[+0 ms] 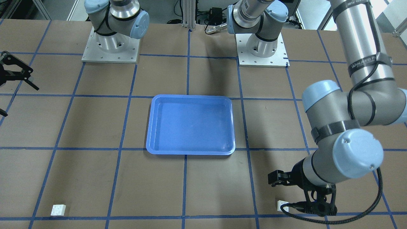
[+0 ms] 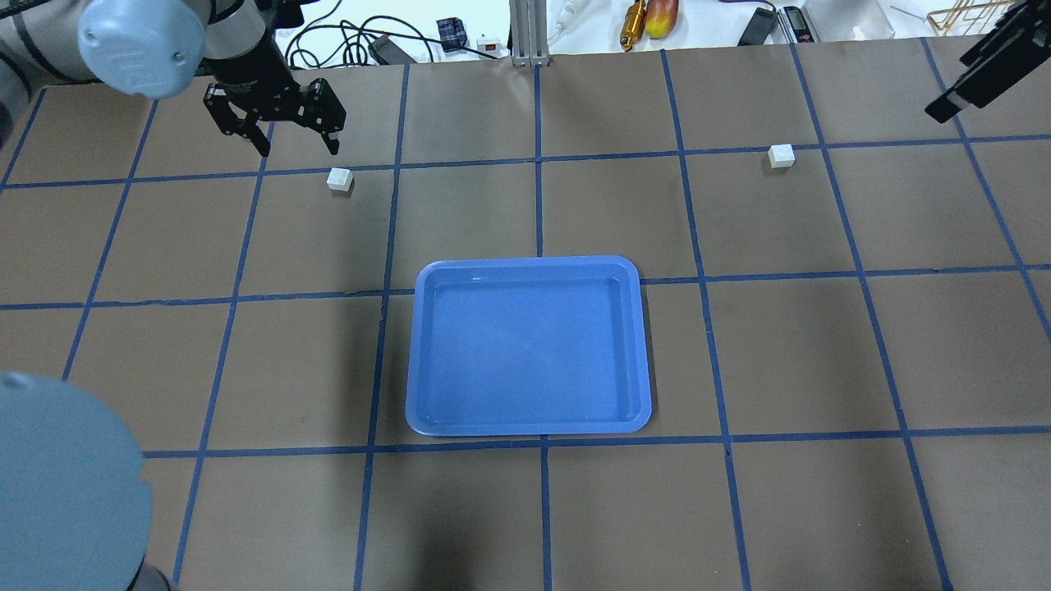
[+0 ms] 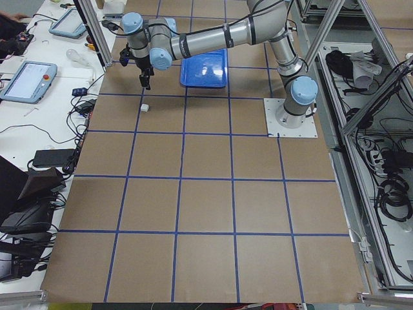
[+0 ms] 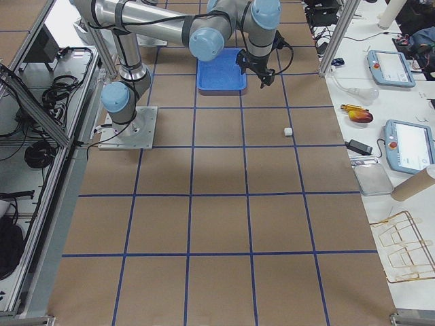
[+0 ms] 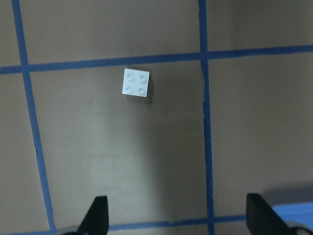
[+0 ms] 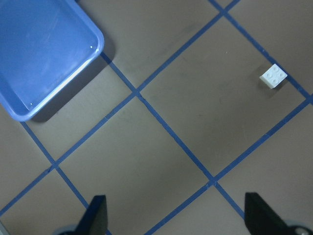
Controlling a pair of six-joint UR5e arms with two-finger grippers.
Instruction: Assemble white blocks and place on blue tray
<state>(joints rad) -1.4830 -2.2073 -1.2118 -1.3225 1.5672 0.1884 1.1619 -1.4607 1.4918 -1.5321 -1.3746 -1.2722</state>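
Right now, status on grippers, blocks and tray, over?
Left gripper open, near one white block. Right gripper open, away from other white block. Blocks unjoined, blue tray empty. Nothing blocking seen.

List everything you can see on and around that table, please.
white blocks: two, white, on the table's side far from the robot, well apart, neither on the tray.
blue tray: one, bright blue, mid-table, nothing in it.
table: one, brown cover with a blue tape grid.
cables and small tools: several, mixed colours, beyond the table's far edge.
control tablets: at least two, grey, on the side bench.
arms: two, silver with light-blue joints, bolted to plates on the table.
left gripper: one, black, open, near one block, not holding it.
right gripper: one, black, open, holding nothing.
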